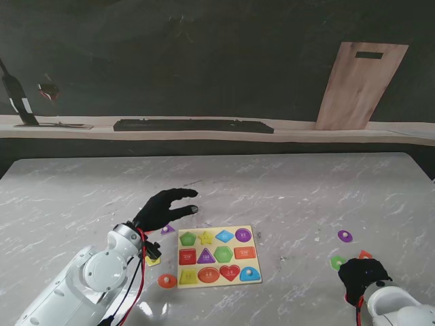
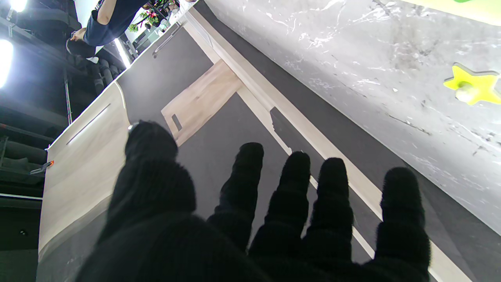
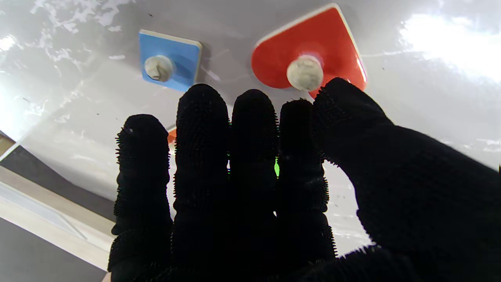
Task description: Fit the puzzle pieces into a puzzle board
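The yellow puzzle board (image 1: pixel 216 273) lies near me at the table's middle, its slots showing coloured shapes. My left hand (image 1: pixel 166 207) hovers just beyond the board's far left corner, black-gloved fingers (image 2: pixel 332 188) spread and holding nothing. A yellow star piece (image 2: pixel 471 86) lies on the table in the left wrist view. My right hand (image 1: pixel 363 275) is at the near right, fingers (image 3: pixel 250 129) straight and side by side over loose pieces. A blue square piece (image 3: pixel 169 66) and a red heart piece (image 3: pixel 309 64) lie just past its fingertips. Green shows between the fingers.
Loose pieces lie around the board: purple (image 1: pixel 167 229), yellow (image 1: pixel 153 260) and orange (image 1: pixel 167 280) on its left, purple (image 1: pixel 345 236), green (image 1: pixel 336 262) and red (image 1: pixel 365 255) on the right. A wooden board (image 1: pixel 360 85) leans against the back wall.
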